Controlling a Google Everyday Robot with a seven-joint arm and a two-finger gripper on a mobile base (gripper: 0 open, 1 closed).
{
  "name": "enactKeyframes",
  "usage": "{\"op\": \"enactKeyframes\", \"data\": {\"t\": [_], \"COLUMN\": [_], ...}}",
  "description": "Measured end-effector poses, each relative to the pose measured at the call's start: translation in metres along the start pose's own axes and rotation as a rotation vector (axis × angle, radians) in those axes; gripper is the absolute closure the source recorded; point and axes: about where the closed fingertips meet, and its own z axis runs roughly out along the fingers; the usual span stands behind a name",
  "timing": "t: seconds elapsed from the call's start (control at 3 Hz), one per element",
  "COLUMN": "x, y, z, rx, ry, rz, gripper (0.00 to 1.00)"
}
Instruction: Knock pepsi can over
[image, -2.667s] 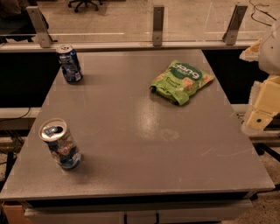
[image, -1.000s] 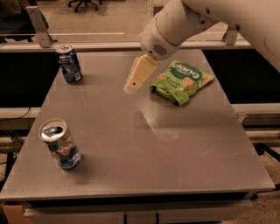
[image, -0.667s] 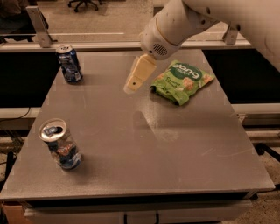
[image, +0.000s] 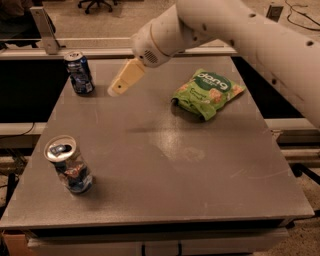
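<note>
The pepsi can (image: 80, 73), dark blue with white lettering and a silver rim, stands upright at the far left corner of the grey table (image: 165, 165). My gripper (image: 118, 88) hangs above the table just right of the can, a short gap away, its cream fingers pointing down and left. The white arm (image: 235, 35) reaches in from the upper right.
A dented can (image: 68, 165) mottled silver, red and blue stands upright near the front left. A green snack bag (image: 206, 93) lies at the far right. A metal rail and posts (image: 45, 30) run behind the table's far edge.
The arm has swung in from the right edge across the table; since a second ago the gripper has moved further left, closer to the pepsi can. Both cans still stand.
</note>
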Motion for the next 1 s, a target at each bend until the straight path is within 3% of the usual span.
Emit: {"op": "enactKeyframes", "data": {"t": [0.33, 1.0], "x": [-0.027, -0.047], "y": [-0.016, -0.025], "z": [0.051, 0.134], "rx": [-0.013, -0.037], "ry": [-0.134, -0.255], "rz": [0.042, 0.131], "gripper": [0.0, 0.0]}}
